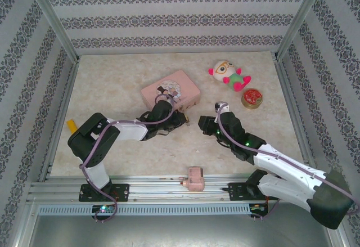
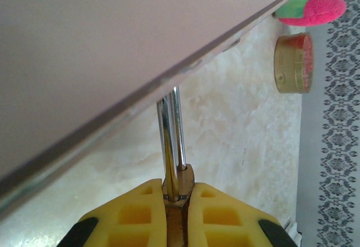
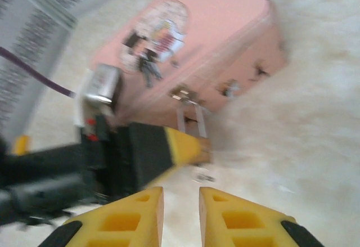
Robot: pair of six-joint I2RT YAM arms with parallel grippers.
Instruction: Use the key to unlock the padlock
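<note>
Brass padlock (image 2: 188, 175) was pinched between the left gripper (image 2: 179, 193) fingers, its silver shackle (image 2: 170, 134) looking closed and hooked at the pink tin (image 1: 171, 92), at the tin's 5 o'clock in the top view. Right gripper (image 3: 180, 213) sat at the padlock's 3 o'clock, fingers slightly spread, nothing between. Grey bit (image 3: 204, 176) at the padlock's bottom was the key's head, blurred. Judged: lock unopened; key grip and turn left. Tin sticker (image 3: 163, 25) unreadable.

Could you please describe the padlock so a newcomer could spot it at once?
Find the pink tin mid-table; the left hand reaches its near side. Pinched in that hand is the padlock: a small brass body with a thin silver shackle running up to the tin, far smaller than anything nearby.
</note>
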